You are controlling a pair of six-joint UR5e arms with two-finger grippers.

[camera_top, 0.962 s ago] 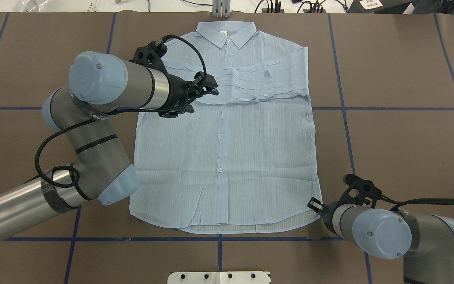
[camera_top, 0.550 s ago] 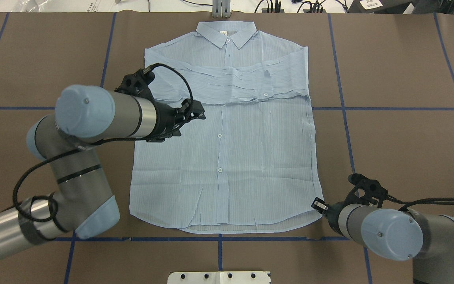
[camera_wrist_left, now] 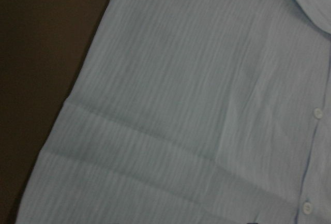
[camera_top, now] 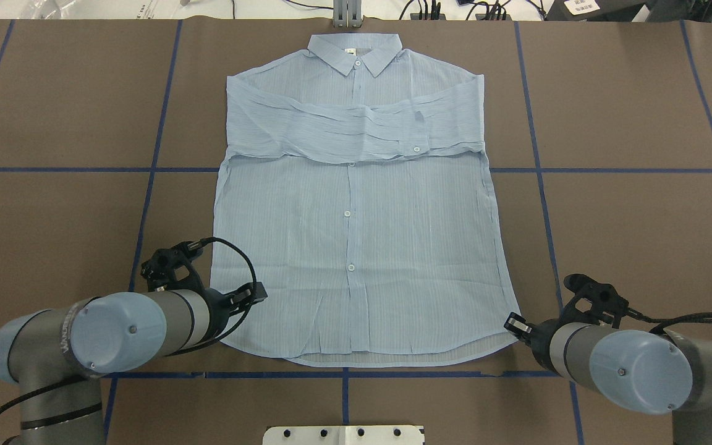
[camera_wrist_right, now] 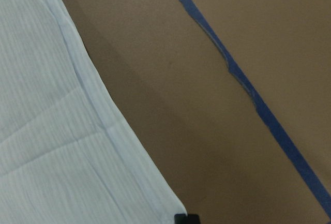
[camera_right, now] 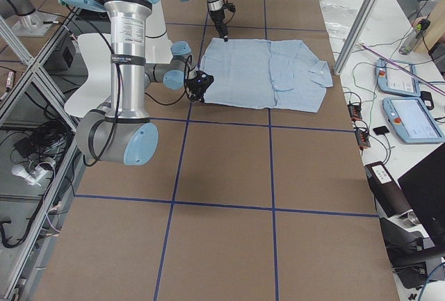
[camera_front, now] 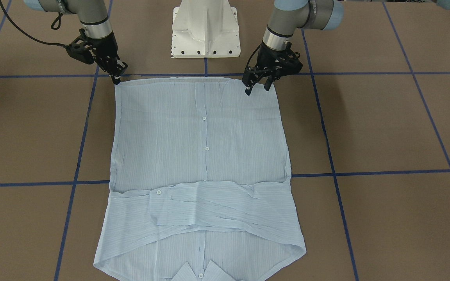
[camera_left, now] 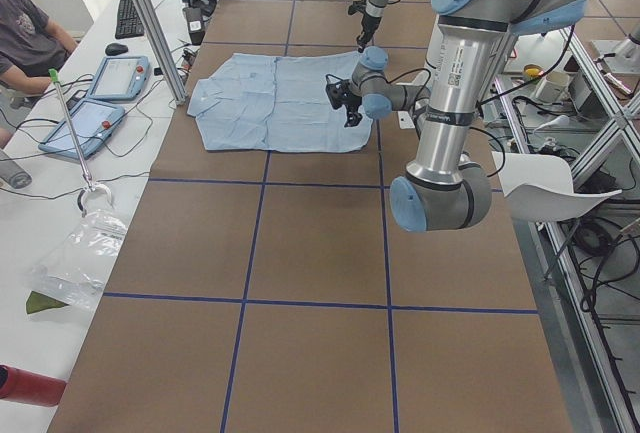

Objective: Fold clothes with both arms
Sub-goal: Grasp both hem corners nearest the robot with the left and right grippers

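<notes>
The pale-blue striped shirt [camera_top: 356, 247] lies flat and buttoned on the brown table, collar at the far side, both sleeves folded across the chest [camera_top: 356, 133]. My left gripper [camera_top: 261, 290] hangs open over the shirt's near-left part, just above the hem; in the front view its two fingers stand apart [camera_front: 257, 89]. The left wrist view shows only shirt fabric [camera_wrist_left: 196, 120] and table. My right gripper [camera_top: 512, 324] is at the near-right hem corner [camera_front: 116, 80]; it is shut. That corner [camera_wrist_right: 51, 146] is held between its fingers.
The white pedestal base [camera_front: 205, 29] stands at the near table edge between the arms. Blue tape lines [camera_top: 541, 170] cross the brown table cover [camera_top: 628, 216]. A person [camera_left: 25, 38] and tablets [camera_left: 115, 78] are at a side bench beyond the collar.
My left arm pulled back from the folded sleeves at the chest to the shirt's near-left hem area. The right arm shifted slightly outward at the near-right corner. The shirt's near-right corner moved with it.
</notes>
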